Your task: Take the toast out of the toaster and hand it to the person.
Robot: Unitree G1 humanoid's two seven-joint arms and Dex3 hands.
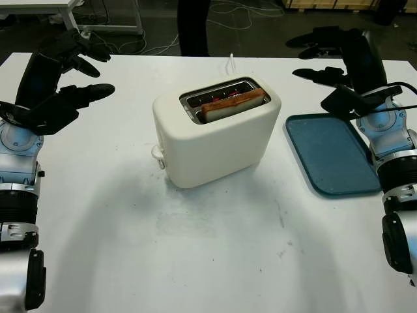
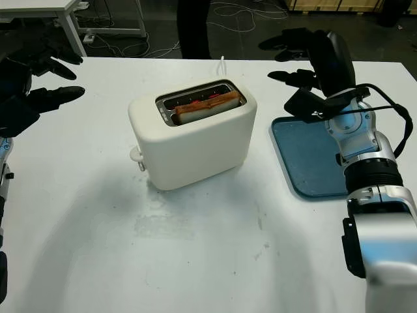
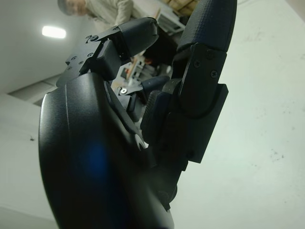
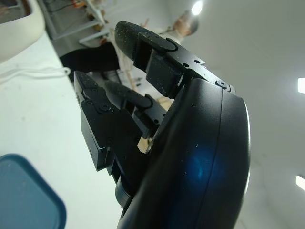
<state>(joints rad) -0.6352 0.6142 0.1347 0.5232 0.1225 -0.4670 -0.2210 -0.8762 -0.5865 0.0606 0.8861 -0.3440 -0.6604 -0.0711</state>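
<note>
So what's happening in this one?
Nothing is being handled yet. The toast sits in the front slot of the toaster mid-table. The left hand is open, raised to the toaster's left; the right hand is open above the far end of the blue tray. A person stands behind the table.

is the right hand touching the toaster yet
Apart. The left eye view shows the open right hand raised above the blue tray, with bare table between it and the toaster.

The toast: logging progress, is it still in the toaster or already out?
In. The browned toast slice sits in the cream plastic toaster's near slot, its top edge just above the rim.
</note>
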